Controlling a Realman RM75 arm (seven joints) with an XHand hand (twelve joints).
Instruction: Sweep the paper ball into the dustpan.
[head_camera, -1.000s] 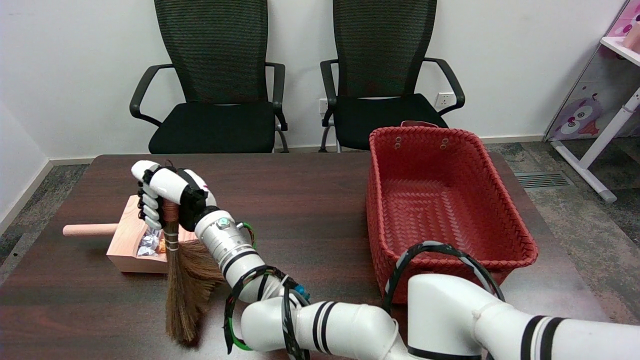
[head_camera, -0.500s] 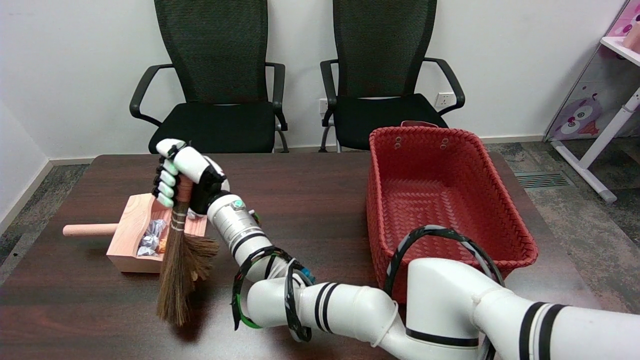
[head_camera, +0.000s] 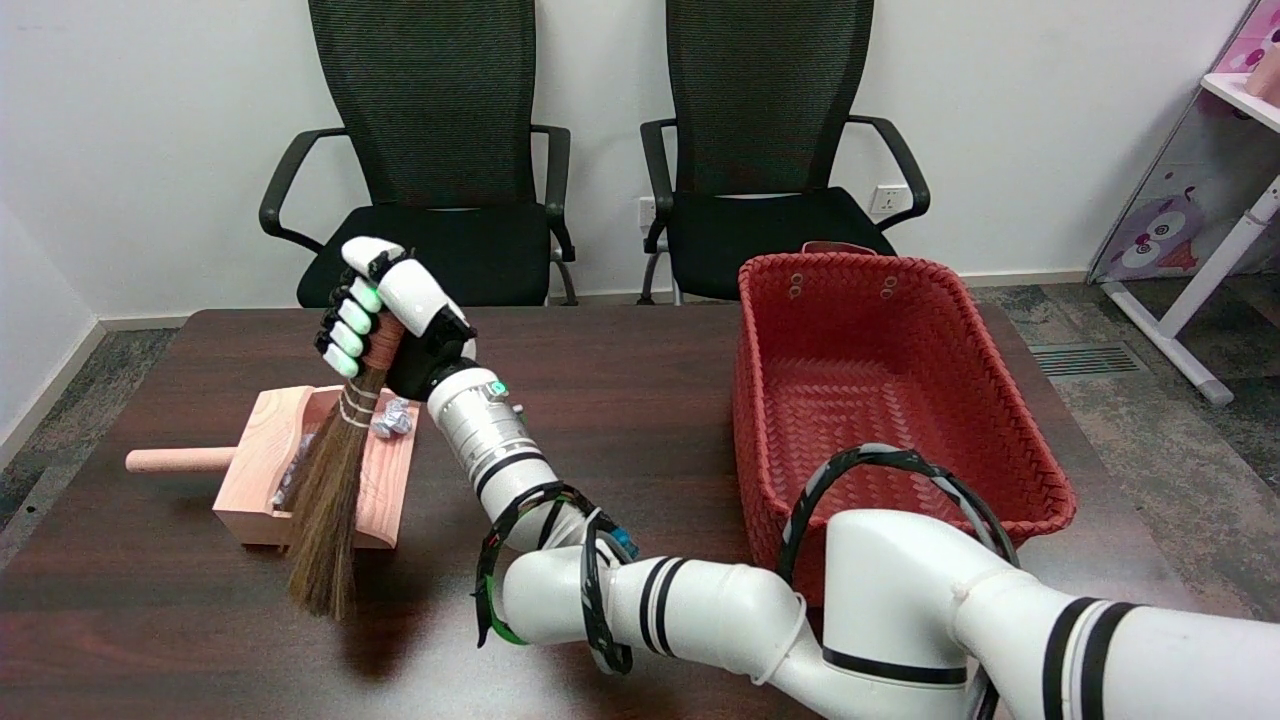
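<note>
I've got the right hand (head_camera: 385, 320) wrapped tight around the handle of the little straw hand broom (head_camera: 328, 500), fingers curled over the red-bound top of it. The hand sits above the far right corner of the wooden dustpan (head_camera: 262, 462), and the broom hangs down and to the left from my grip, tilted, its brown bristles fanning out across the front of the pan and ending just over the dark wooden table (head_camera: 620, 400). I can't tell whether the bristle tips touch the tabletop.

The paper ball (head_camera: 392, 418), a small crumpled silvery-white wad, is inside the dustpan, up at its far right corner, just beside the broom's white-wrapped neck and right below my wrist. There's more crumpled stuff deeper in the pan on the left, mostly hidden behind the bristles, so I can't make it out properly.

The dustpan lies flat near the table's left side, its round wooden handle (head_camera: 180, 459) sticking out to the left. My right arm (head_camera: 700, 610) comes in from the lower right, cables looped around it.

Over on the right of the table stands a red woven basket (head_camera: 1010, 440), well apart from the pan. Behind the table, two black mesh office chairs (head_camera: 430, 150) face me against the white wall.
</note>
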